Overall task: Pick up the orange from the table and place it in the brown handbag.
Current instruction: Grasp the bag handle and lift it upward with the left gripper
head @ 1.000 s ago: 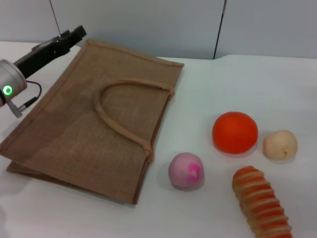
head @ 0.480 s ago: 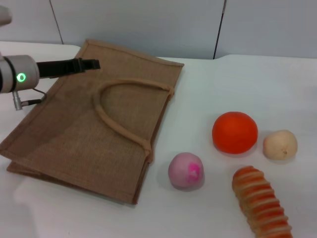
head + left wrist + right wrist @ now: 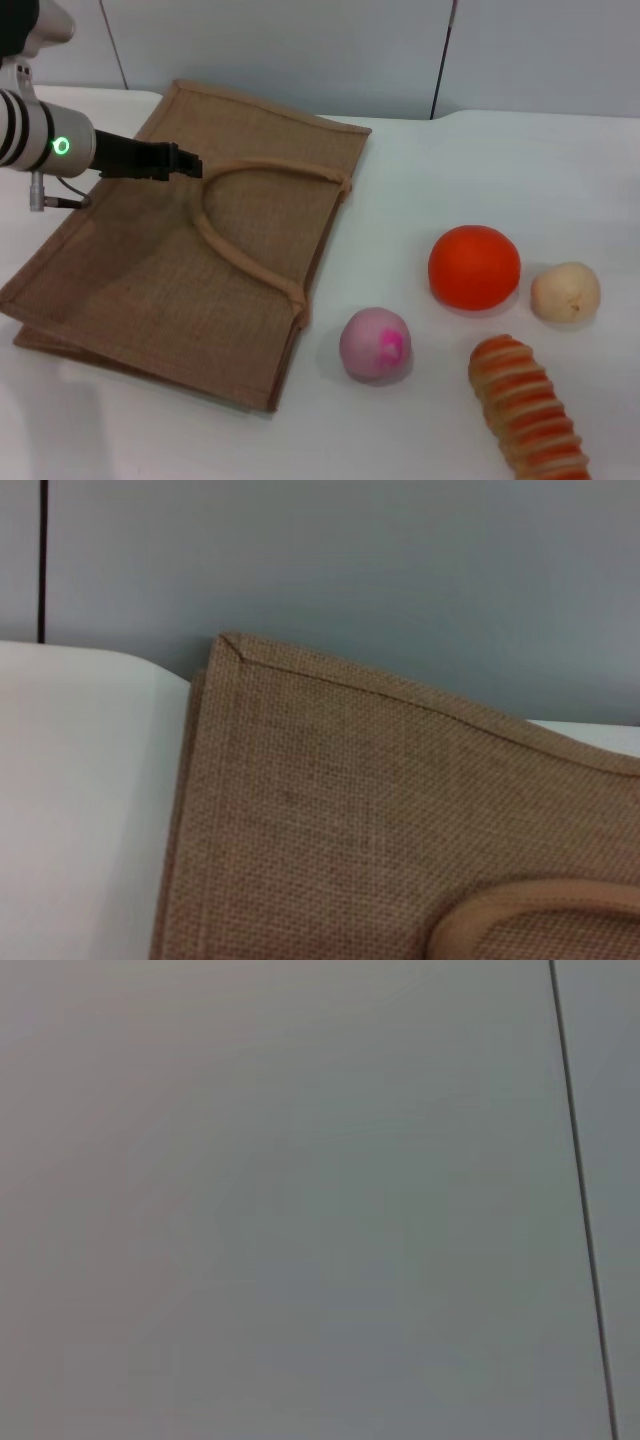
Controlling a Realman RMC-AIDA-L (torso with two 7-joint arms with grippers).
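The white worktop [image 3: 560, 170] carries everything. The brown handbag [image 3: 150, 280] is laid flat on its left part, its looped handle [image 3: 235, 250] resting on the upper panel and its mouth pressed closed toward the fruits. The left end effector [image 3: 185, 163] is held just above the bag near the far end of the handle; whether its fingers are apart or together cannot be told. The right end effector is not seen in any view.

To the right, well apart from the bag, the orange [image 3: 474, 266] is seated on the worktop, with a striped pastry [image 3: 527, 410] near it in front, a pink ball [image 3: 376, 344] between it and the bag, and a small beige ball [image 3: 565, 292] just beside it.

The step in hand is judged to be opening the bag: the handle or upper panel edge is best taken squarely and lifted, so that a clear mouth is presented before the orange is fetched.
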